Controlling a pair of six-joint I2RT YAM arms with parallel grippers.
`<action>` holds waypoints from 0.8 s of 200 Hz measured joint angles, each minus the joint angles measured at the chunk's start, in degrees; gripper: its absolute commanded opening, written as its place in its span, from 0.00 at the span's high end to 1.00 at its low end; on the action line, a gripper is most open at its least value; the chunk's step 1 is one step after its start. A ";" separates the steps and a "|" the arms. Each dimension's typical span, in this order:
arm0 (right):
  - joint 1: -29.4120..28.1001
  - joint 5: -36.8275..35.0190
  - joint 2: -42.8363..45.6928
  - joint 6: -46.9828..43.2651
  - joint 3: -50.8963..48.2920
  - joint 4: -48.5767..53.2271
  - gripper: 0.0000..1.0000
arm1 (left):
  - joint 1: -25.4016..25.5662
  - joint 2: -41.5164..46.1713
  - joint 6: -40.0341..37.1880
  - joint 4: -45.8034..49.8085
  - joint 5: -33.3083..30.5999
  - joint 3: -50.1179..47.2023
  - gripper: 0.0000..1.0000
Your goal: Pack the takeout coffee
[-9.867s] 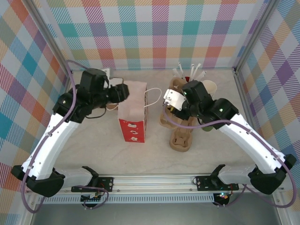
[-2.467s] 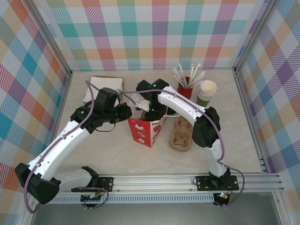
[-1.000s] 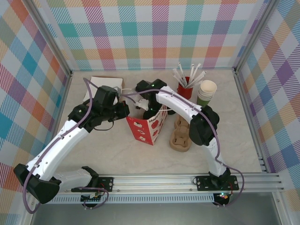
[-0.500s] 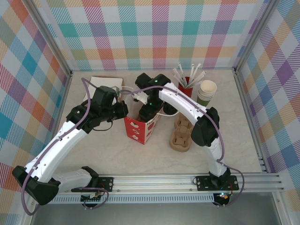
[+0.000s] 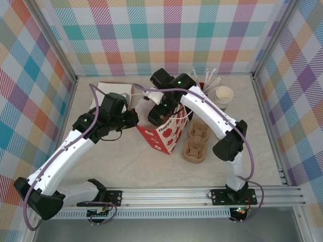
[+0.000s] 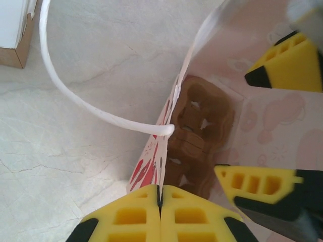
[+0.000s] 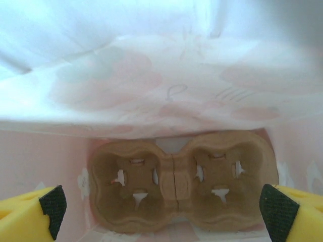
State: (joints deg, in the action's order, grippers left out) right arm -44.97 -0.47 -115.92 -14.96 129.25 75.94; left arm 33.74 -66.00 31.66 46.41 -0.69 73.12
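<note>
The red paper bag [image 5: 169,135] stands open at mid-table, leaning. My left gripper [image 5: 135,119] is shut on the bag's rim [image 6: 166,151], its yellow fingers [image 6: 133,217] pressed together over the paper. My right gripper [image 5: 158,115] hangs open in the bag's mouth, fingertips [image 7: 50,206] spread wide with nothing between them. A brown two-cup carrier [image 7: 176,181] lies flat on the bag's bottom below it. From the right wrist view, this carrier [image 6: 199,131] sits between the right gripper's [image 6: 232,126] spread fingers. The takeout coffee is partly hidden behind the bag's right side.
One more brown carrier lies right of the bag. A red cup of straws [image 5: 202,91] and a stack of green cups [image 5: 222,100] stand at the back right, a white box [image 5: 113,93] at the back left. The bag's white handle [image 6: 91,103] loops free.
My right gripper has opened wide and moved down into the bag's mouth, leaving the carrier on the bottom. The bag has swung to the right. My left gripper has shut on the rim.
</note>
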 measured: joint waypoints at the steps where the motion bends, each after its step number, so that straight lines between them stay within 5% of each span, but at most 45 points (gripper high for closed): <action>1: 0.02 0.00 0.09 0.02 0.04 0.00 0.00 | 0.00 0.00 0.00 0.00 -0.02 0.00 0.96; 160: 0.04 1.75 1.38 3.48 8.76 0.44 0.00 | 0.26 -0.28 0.09 0.22 -2.03 -0.26 0.98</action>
State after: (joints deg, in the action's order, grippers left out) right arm -44.93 1.28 -114.54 -11.49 138.02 76.38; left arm 34.00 -66.28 31.75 46.63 -2.72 72.86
